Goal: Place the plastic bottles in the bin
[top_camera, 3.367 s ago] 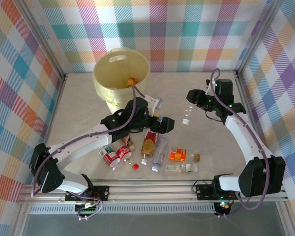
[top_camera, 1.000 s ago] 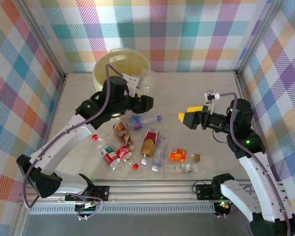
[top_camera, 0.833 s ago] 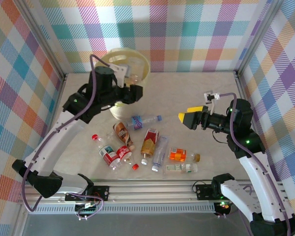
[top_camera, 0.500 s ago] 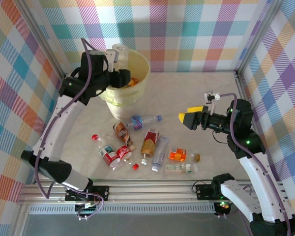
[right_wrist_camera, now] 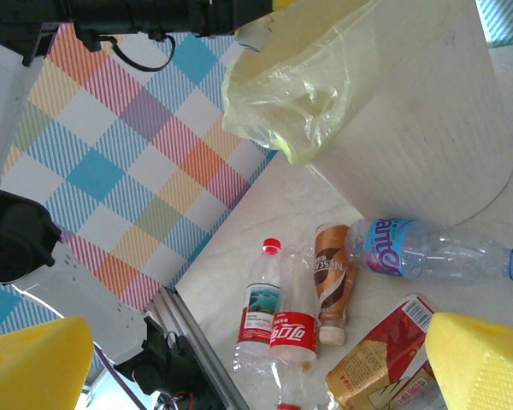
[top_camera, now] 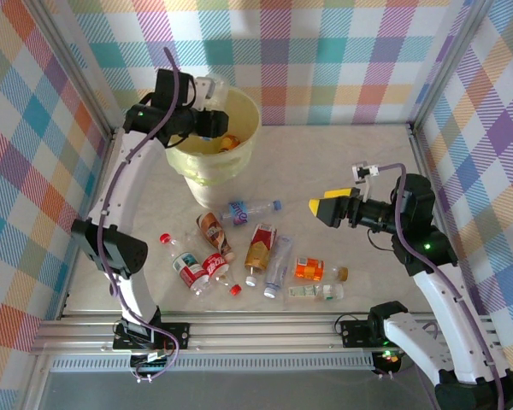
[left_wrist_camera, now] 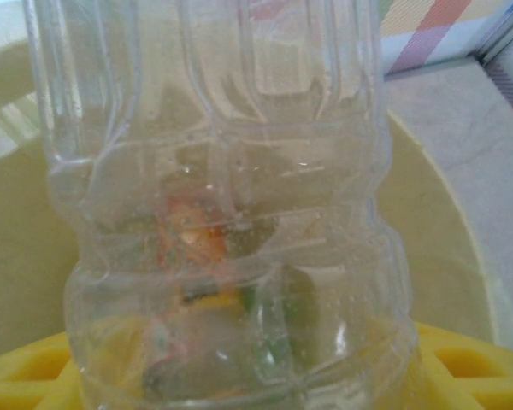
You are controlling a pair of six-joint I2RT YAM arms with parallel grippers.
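top view: the left gripper (top_camera: 212, 124) hangs over the open mouth of the bin (top_camera: 253, 120) in the upper left of the frame. one orange-labelled bottle (top_camera: 229, 141) already lies inside. the right gripper (top_camera: 325, 207) waits at centre right, jaws spread wide and holding nothing. below the bin, across the lower middle, the rest lie scattered: a blue-label bottle (top_camera: 248, 208), a brown-label bottle (top_camera: 212, 232), an orange-label bottle (top_camera: 312, 270) and several more.

left wrist view: a clear bottle (left_wrist_camera: 231, 213) stands across most of the frame, clamped between the yellow fingers (left_wrist_camera: 470, 359) at the bottom edge. the bin's pale yellow inside shows behind it.

right wrist view: the bin wall sits upper right, the blue-label bottle just under it at right, and the brown-label bottle beside two red-labelled ones at lower centre.

the step in hand looks like the drop. the next move calls only for the left jaws to part so the clear bottle falls inside the rim. the right arm seems best placed to go down for the blue-label bottle.
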